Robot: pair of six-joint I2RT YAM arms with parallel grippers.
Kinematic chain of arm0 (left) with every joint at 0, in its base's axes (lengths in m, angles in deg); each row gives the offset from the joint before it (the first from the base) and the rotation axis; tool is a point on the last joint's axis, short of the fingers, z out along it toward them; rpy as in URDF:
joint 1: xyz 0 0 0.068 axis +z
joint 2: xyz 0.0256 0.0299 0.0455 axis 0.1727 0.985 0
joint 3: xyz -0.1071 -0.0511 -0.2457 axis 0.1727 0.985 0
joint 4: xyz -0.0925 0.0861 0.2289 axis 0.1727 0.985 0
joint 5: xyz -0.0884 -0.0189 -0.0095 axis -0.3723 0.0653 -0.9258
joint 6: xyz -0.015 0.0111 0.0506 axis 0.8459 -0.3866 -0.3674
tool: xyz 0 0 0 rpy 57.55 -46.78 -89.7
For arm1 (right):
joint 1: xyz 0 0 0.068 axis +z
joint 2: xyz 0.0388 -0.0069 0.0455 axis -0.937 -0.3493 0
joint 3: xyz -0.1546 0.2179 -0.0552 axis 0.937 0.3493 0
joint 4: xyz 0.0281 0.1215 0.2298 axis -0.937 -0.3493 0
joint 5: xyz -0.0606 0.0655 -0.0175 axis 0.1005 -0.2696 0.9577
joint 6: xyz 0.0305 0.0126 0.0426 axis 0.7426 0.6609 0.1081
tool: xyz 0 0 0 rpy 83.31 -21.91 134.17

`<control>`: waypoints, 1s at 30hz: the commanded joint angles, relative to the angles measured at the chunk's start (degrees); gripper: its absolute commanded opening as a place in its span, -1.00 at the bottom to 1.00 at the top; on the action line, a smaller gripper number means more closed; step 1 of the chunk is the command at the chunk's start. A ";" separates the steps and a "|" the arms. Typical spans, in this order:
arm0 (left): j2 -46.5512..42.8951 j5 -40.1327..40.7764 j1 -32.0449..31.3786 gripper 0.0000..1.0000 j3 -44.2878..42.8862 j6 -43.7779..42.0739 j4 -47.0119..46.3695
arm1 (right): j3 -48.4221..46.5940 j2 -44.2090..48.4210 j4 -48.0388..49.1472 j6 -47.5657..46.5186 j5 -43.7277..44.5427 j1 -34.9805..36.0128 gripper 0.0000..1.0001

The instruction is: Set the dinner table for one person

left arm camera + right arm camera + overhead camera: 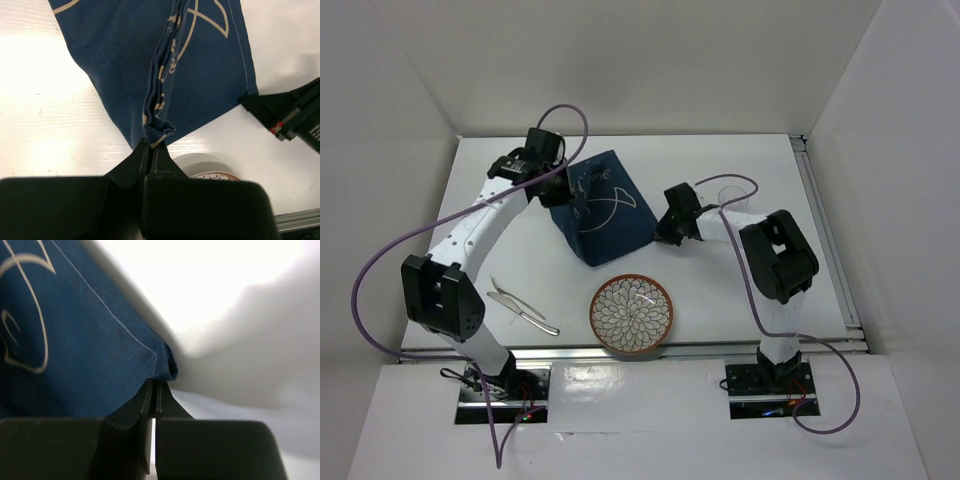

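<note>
1. Top external: white dinner table (715,285) spans the centre.
2. Navy placemat (610,215), at 12 o'clock from the bowl; left gripper (563,192) pinches a fold and right gripper (665,232) pinches a corner.
3. Bowl (631,314), petal-patterned inside showing; cutlery (523,305) at its 9 o'clock.

I'm running this from afar, and it looks like a lab test cell, not a home; the white desk (705,290) is boxed in by plain white panels (620,60); an aluminium rail (700,351) edges it; two robot arms (470,235) stand bolted on metal plates (503,387); purple cables (356,290) trail loose.
</note>
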 commanded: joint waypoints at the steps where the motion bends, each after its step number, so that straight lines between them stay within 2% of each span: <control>1: -2.33 0.29 2.35 -1.00 -3.70 0.09 1.60 | -6.33 -2.98 -5.93 -2.37 8.79 0.47 -1.00; 6: -3.03 -3.13 9.99 -1.00 -9.50 -2.55 1.60 | -22.93 -1.85 -9.27 -10.29 13.10 -0.77 -1.00; 8: -0.76 -5.84 12.80 -1.00 -16.34 -3.17 1.60 | -33.70 -1.85 -11.20 -14.94 14.70 -1.29 -1.00; 11: 3.64 -10.77 18.34 -1.00 -28.91 -3.17 5.11 | -44.54 -0.89 -14.02 -18.56 15.39 -2.34 -1.00; 13: 4.26 -12.10 21.51 -1.00 -33.05 -2.64 6.00 | -44.58 2.71 -13.59 -19.71 15.40 -2.35 -1.00; 15: 2.34 -11.49 23.79 -1.00 -33.34 -1.07 6.00 | -37.85 9.27 -9.83 -19.71 16.01 -2.35 -1.00; 16: 0.94 -11.49 24.67 -1.00 -31.42 0.94 2.87 | -34.16 11.75 -8.15 -19.71 16.01 -2.35 -1.00; 17: -0.73 -14.53 25.55 -1.00 -24.44 2.09 0.57 | -26.81 14.04 -6.74 -17.97 16.01 -1.83 -1.00; 19: -6.62 -18.41 26.70 -1.00 -14.75 3.68 -5.22 | -19.74 19.85 -4.19 -16.02 16.01 -1.82 -1.00; 20: -8.37 -20.17 26.70 -1.00 -4.69 5.08 -10.30 | -16.49 21.26 -4.18 -14.71 16.71 -0.95 -1.00; 22: -13.28 -24.22 26.70 -1.00 5.38 6.49 -14.90 | -7.17 24.68 -4.18 -12.68 17.33 -0.06 -1.00; 23: -14.53 -25.10 26.70 -1.00 14.56 7.20 -16.49 | -4.18 25.57 -4.18 -10.76 17.33 0.55 -1.00; 24: -15.50 -26.07 26.70 -1.00 18.57 7.20 -19.55 | 1.42 26.27 -4.96 -9.35 17.33 0.55 -1.00; 26: -16.13 -25.55 26.70 -1.00 24.65 7.20 -20.28 | 6.55 28.73 -4.97 -7.50 16.72 1.17 -1.00; 28: -16.13 -24.15 26.70 -0.34 29.59 6.07 -18.28 | 12.69 31.01 -4.97 -5.92 16.72 2.13 -1.00; 29: -15.26 -23.27 26.70 0.08 30.12 6.06 -16.96 | 13.85 31.55 -6.10 -5.04 17.24 2.13 -0.78; 30: -13.86 -21.26 26.70 0.49 29.60 5.37 -15.46 | 14.56 32.08 -6.63 -4.42 17.94 2.13 -0.38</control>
